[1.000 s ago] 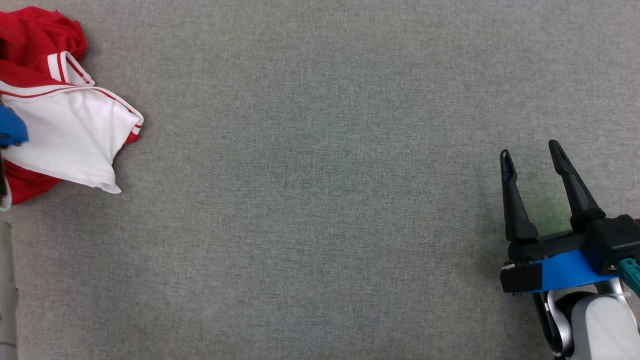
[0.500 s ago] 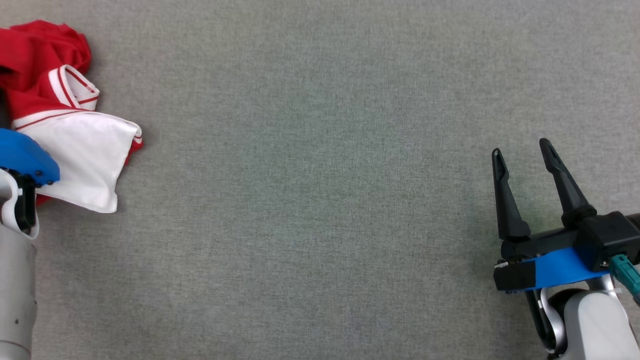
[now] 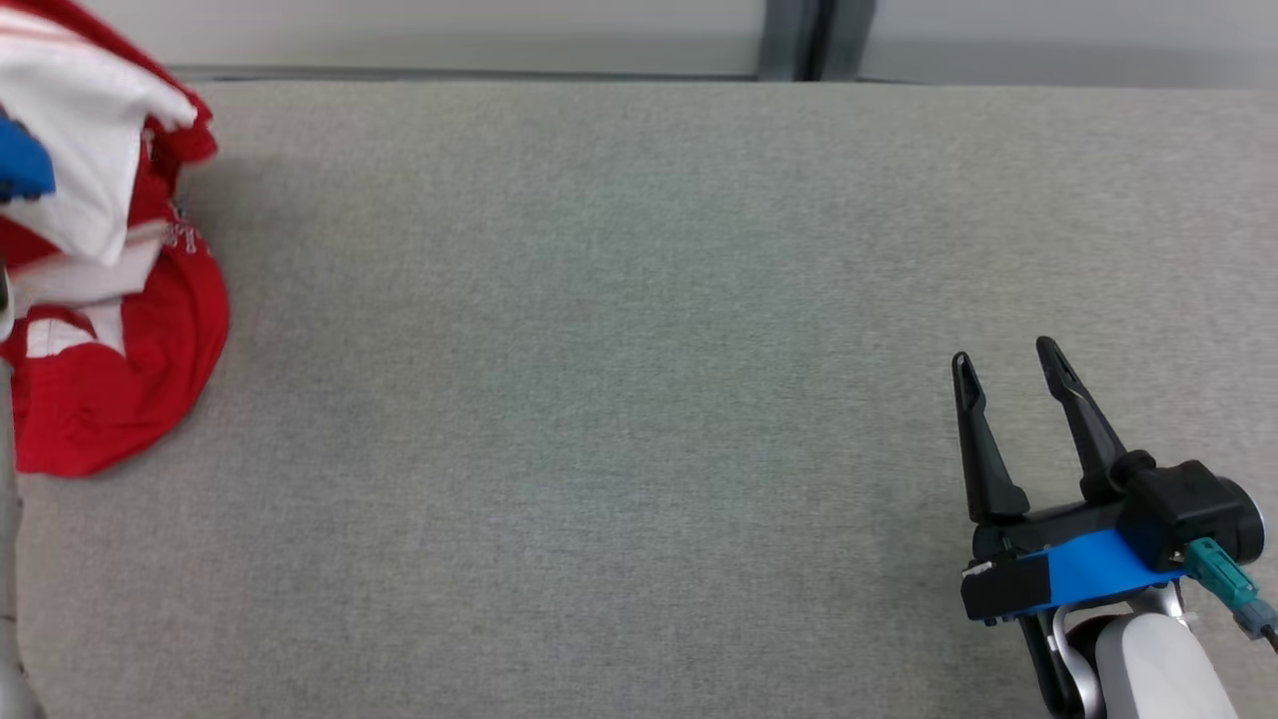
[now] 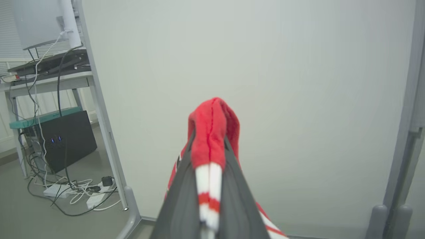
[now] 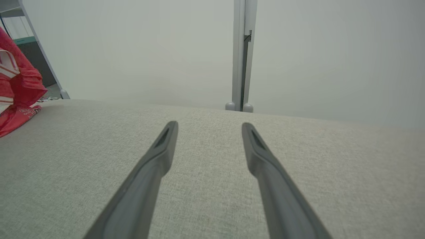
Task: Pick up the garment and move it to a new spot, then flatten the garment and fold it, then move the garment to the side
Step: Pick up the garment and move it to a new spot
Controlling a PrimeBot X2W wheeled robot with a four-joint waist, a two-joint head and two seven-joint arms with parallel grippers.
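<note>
The left gripper [image 4: 210, 142] is now squeezing a red fold of the garment [image 3: 110, 399] and lifting it (a second ago its jaws were wide open). The garment is hanging at the table's [image 3: 639, 419] left edge, its bottom touching. The right gripper [image 3: 1004, 358] is waiting near the right edge, jaws wide. The carrying is probably starting.

Head cam looks down; wrist cams face wall [image 4: 265, 83] (R shares table [image 5: 212, 199]).
</note>
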